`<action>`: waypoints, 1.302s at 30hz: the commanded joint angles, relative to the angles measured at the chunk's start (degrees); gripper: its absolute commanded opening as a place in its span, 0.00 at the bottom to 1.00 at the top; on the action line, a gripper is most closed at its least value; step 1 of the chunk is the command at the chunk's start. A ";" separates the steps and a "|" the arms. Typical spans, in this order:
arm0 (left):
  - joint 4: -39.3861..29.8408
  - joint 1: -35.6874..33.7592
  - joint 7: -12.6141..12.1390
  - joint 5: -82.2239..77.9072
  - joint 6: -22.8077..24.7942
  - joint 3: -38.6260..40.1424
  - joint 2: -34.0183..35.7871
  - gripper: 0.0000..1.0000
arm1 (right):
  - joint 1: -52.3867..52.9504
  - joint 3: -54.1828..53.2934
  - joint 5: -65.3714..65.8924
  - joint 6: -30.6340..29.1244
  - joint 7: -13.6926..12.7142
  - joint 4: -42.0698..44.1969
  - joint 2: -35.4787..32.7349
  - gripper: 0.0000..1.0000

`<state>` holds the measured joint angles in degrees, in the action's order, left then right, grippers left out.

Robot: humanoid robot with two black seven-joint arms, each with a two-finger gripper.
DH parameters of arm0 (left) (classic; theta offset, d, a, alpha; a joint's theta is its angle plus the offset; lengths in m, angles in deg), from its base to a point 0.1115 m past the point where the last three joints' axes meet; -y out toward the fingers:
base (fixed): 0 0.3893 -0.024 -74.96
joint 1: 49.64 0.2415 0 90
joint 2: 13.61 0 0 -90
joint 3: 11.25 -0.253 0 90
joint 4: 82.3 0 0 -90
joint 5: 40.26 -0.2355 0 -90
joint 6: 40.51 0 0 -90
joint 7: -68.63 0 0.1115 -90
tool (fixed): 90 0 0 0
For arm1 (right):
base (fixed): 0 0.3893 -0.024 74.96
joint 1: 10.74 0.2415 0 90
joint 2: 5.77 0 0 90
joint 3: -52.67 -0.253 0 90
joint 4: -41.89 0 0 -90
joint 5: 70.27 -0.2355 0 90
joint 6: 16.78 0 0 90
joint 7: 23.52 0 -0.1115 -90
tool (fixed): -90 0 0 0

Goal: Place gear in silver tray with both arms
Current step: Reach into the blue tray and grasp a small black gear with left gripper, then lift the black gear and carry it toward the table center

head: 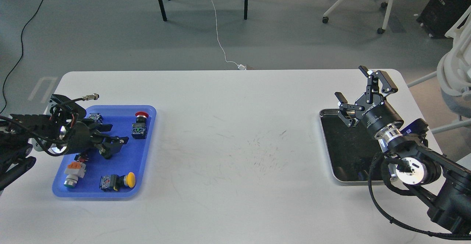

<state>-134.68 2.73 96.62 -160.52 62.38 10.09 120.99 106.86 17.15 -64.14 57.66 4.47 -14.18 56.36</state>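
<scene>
My left gripper (113, 134) hangs low over the blue plastic tray (147, 152) at the left, fingers apart and pointing right. The small black gears lie under it; a dark round bit (107, 155) shows just below its lower finger, and I cannot tell if it is touched. The silver tray (325, 141) lies at the right, its dark floor bare. My right gripper (351, 84) is open and empty, held above the tray's far end.
The blue tray also holds a red-capped button (140, 124), a yellow-capped button (118, 181), an orange-and-white switch (73, 171) and a small part (95, 117). The white table (235, 144) lies between the trays. Office chairs stand off the right edge.
</scene>
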 commanded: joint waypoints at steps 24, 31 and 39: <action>1.67 0.02 0.01 0.29 -0.86 -2.09 -1.53 0.19 | 0.17 -0.07 0.02 0.01 0.01 -0.01 -0.09 0.99; 1.67 -0.07 0.01 0.55 -0.77 -2.09 -1.01 0.11 | 0.09 -0.07 0.02 0.01 0.01 -0.01 -0.09 0.99; -1.57 -7.61 0.01 1.34 -0.42 -1.65 1.62 0.11 | 0.35 -0.07 0.02 0.01 0.01 -0.09 -0.09 0.99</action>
<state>-134.13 -0.93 96.64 -159.77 61.86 8.35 120.96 107.11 17.07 -64.12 57.66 4.48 -14.28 56.27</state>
